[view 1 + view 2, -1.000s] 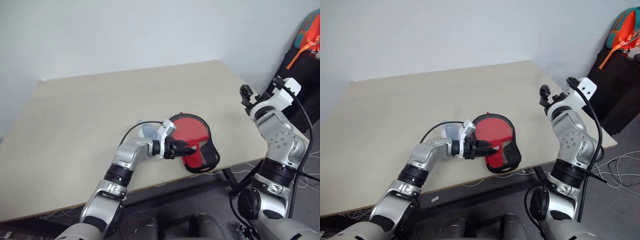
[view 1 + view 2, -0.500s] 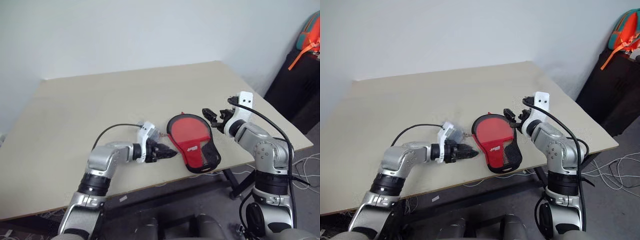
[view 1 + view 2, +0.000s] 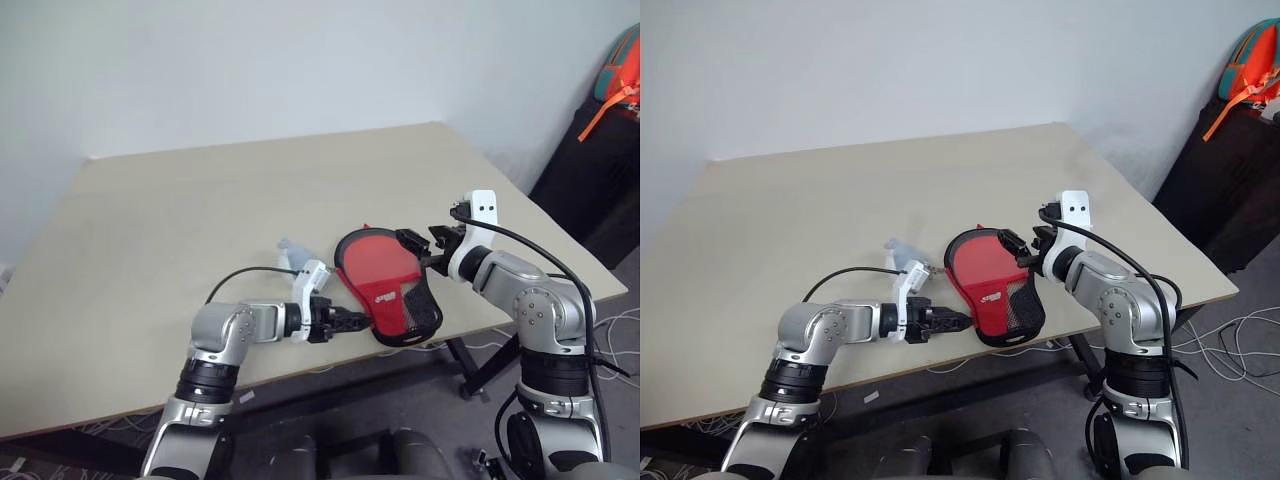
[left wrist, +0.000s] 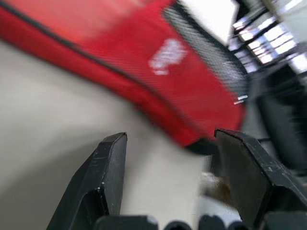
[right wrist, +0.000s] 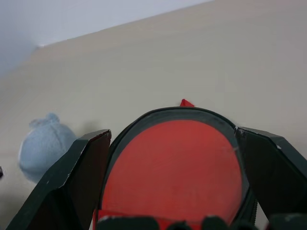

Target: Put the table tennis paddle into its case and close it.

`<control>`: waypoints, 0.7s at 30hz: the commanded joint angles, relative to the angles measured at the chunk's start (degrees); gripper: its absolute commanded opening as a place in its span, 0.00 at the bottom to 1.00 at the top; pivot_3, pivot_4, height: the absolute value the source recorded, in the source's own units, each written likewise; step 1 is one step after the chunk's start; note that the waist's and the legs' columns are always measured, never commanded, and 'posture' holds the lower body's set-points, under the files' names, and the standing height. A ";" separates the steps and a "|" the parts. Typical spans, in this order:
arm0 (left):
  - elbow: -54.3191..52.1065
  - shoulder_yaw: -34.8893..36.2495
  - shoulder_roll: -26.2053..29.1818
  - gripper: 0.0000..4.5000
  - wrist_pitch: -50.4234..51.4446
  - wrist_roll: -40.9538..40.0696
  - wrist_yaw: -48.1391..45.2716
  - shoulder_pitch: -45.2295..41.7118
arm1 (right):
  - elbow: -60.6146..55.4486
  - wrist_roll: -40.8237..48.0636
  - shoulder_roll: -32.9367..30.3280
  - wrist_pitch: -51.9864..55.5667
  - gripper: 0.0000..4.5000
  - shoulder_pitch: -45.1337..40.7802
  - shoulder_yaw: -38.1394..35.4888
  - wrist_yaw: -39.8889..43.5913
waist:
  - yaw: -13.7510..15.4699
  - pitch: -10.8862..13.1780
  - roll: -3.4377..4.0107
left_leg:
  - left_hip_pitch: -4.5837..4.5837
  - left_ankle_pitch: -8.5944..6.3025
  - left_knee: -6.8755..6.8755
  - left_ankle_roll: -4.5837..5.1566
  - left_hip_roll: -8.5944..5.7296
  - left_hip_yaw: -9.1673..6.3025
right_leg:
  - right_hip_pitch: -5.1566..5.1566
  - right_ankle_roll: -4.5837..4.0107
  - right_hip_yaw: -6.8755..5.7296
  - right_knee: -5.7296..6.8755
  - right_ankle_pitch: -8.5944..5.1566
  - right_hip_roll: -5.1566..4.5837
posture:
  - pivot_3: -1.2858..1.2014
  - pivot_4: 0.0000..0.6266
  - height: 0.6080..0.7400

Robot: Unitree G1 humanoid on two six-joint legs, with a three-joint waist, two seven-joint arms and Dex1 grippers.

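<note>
- Head views: your case (image 3: 388, 287) lies on the table (image 3: 180, 220) near the front edge, its cover lying over it and the paddle's (image 3: 375, 262) round red face showing within the black rim, with the black mesh end toward the table edge.
- Your left gripper (image 3: 362, 322) sits low over the table just beside the case's near-left edge, fingers parted and holding nothing.
- Your right gripper (image 3: 412, 243) is at the case's far-right rim, fingers spread wide; whether they touch the rim you cannot tell from here.
- A small pale blue soft object (image 3: 898, 251) lies on the table just behind the left gripper, apart from the case.
- Left wrist view: you see both black fingers (image 4: 108, 167) standing apart with bare table between them; the case's red side with its white logo (image 4: 166, 56) and black mesh lies just ahead.
- Right wrist view: your fingers (image 5: 81, 167) are wide open on either side of the case's rounded end, the red paddle face between them, nothing clamped; the blue object (image 5: 44, 146) lies off to one side.
</note>
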 commanded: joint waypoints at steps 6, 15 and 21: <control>5.29 11.49 -6.71 0.68 9.86 -2.37 9.43 -4.06 | -2.06 -0.10 0.35 -1.28 0.99 0.71 -2.61 -2.96 | 0.03 -0.01 -0.02 | 0.01 0.04 0.02 0.10 -0.02 -0.04 | 0.06 0.00 -0.03 -0.01 0.00 -0.01 | 0.52 0.00 0.88; 13.21 16.27 -12.18 0.68 10.15 -1.42 15.11 -7.98 | -0.59 -1.35 0.42 -2.92 0.99 0.90 -2.49 -4.92 | 0.13 -0.01 -0.02 | 0.10 -0.14 0.12 0.22 -0.05 -0.30 | 0.33 0.00 -0.29 -0.09 0.00 -0.06 | 0.52 0.00 0.88; 16.38 18.27 -15.68 0.68 8.95 -2.50 16.99 -10.88 | -0.36 -1.22 0.46 -2.93 0.99 0.57 -2.34 -4.78 | 0.13 -0.01 -0.02 | 0.10 -0.18 0.21 0.30 -0.09 -0.53 | 0.49 0.00 -0.51 -0.13 -0.01 -0.12 | 0.52 0.00 0.88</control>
